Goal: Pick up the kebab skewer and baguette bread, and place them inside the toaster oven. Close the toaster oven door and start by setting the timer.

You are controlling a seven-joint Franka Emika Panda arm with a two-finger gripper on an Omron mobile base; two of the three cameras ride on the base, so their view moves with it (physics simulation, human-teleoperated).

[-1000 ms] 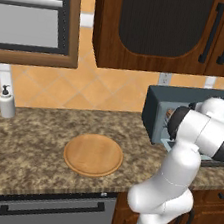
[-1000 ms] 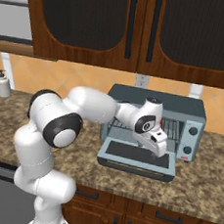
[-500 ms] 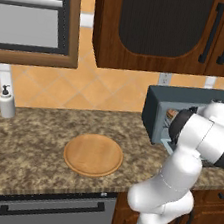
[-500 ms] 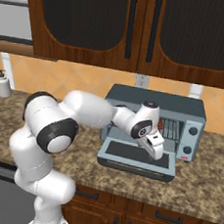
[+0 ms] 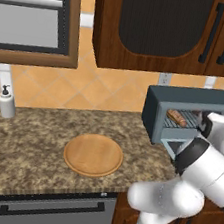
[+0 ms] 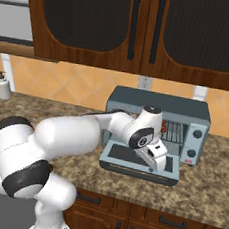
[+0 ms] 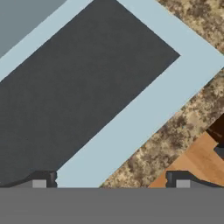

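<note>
Over the lowered toaster oven door (image 6: 140,163), the hand (image 6: 154,155) hangs with its fingers spread wide and nothing between them. In the hand view the dark glass panel of the door (image 7: 83,83) and its pale blue frame lie directly below the two fingertips (image 7: 41,180), with the speckled surface (image 7: 175,131) beyond the door's edge. The toaster oven (image 5: 184,114) sits on the surface at the right, its door folded flat toward the robot. On the wire rack inside, the left base view shows a brown-orange piece that looks like the baguette bread (image 5: 177,117); the kebab skewer beside it can be seen in the right base view. An empty round wooden board (image 5: 93,155) rests on the surface well to the left, which suggests both foods are already loaded.

The step in hand is judged to be closing the door. To do it well, the hand should drop past the door's free front edge, where the bar handle is, and get its fingers under that edge rather than pressing down on the glass. The lift should then follow the arc of the hinge at the oven's base, up and back toward the cavity, with the wrist rotating along so the fingers do not slip off. The push should carry on until the door sits flush, since the timer knobs (image 6: 196,144) on the right panel come next.
</note>
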